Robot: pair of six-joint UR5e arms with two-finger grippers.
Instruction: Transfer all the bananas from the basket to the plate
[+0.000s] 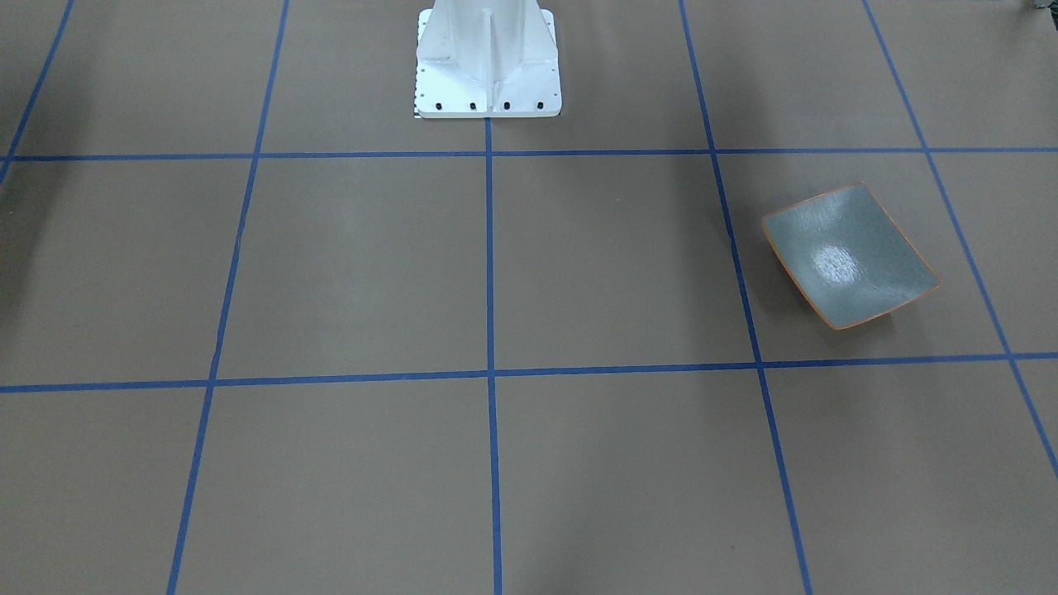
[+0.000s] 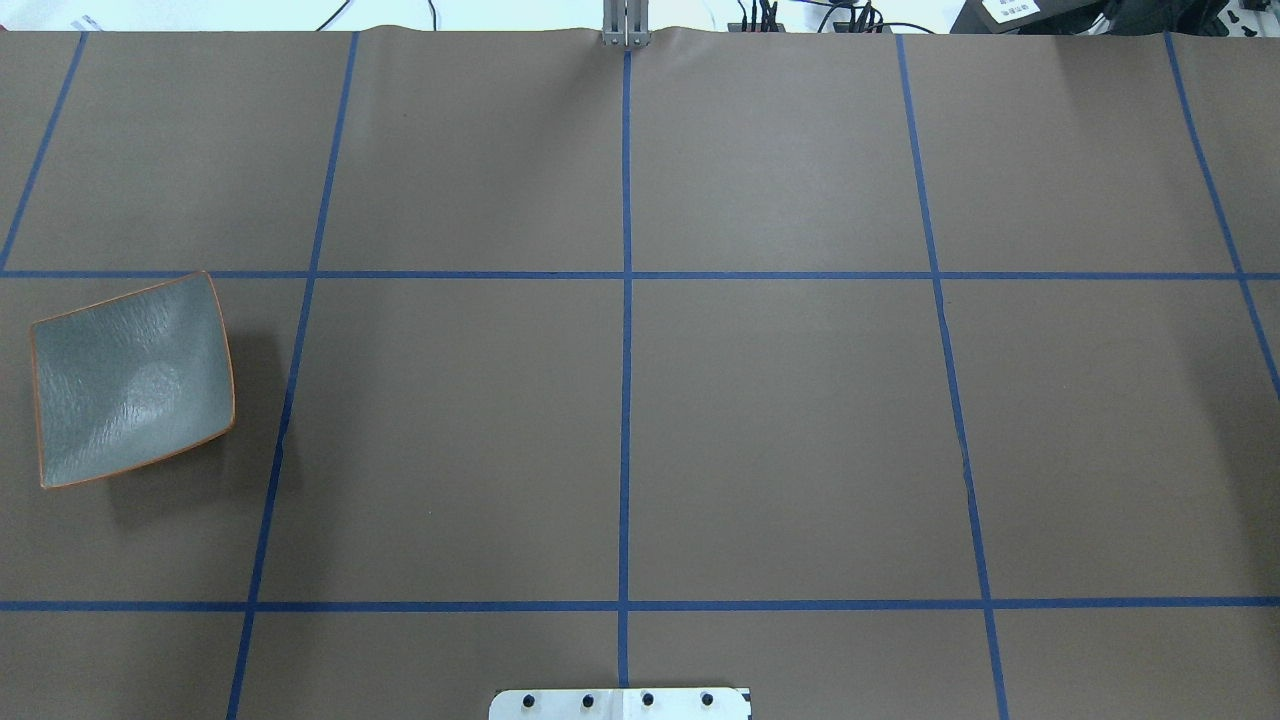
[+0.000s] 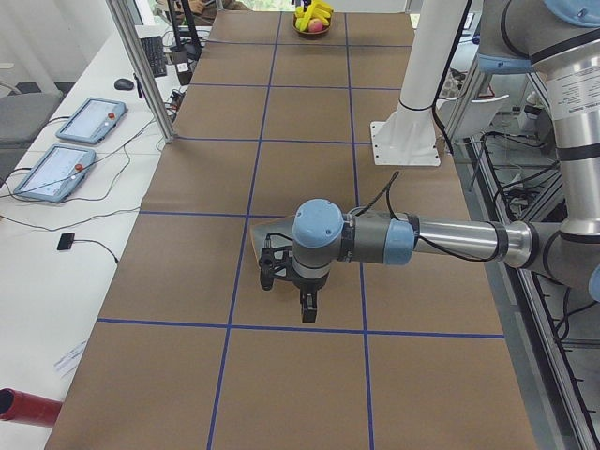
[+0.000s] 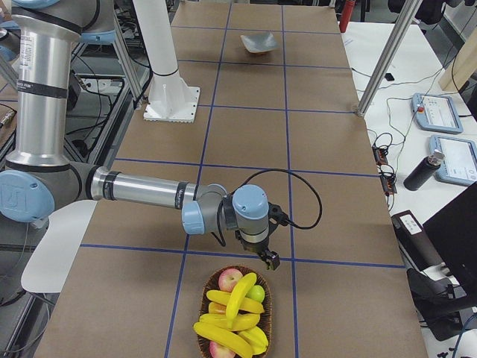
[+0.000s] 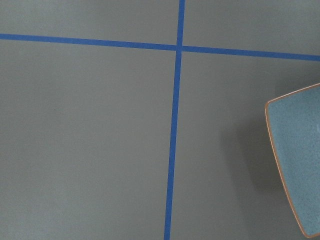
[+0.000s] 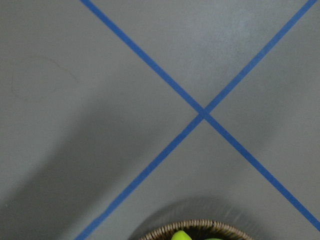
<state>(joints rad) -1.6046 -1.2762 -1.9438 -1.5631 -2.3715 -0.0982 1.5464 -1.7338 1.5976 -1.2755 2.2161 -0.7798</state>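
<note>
basket-end view, near to far | wicker basket (image 6: 200, 223) closest, bananas (image 4: 227, 328) piled in with apples (image 4: 231, 280) | right gripper (image 4: 268, 257) just past its rim at 12 o'clock, can't tell if clenched | plate (image 4: 259, 42) way off at 12, bare | left gripper (image 3: 305, 305) near it, grip unreadable too | tip: I'd pinch the top banana mid-body and lift straight up

Cut off by the right edge of the left wrist view: the plate (image 5: 297, 165), with only two corners in frame. Cut off by the bottom edge of the right wrist view: the basket (image 6: 195, 229), down to a strip of rim and two slivers of green fruit. Too small to count at the top of the exterior left view: the bananas (image 3: 319, 13). Seen only in the side views, so impossible to tell whether parted or closed: the left gripper (image 3: 307, 307) and the right gripper (image 4: 270, 259).
</note>
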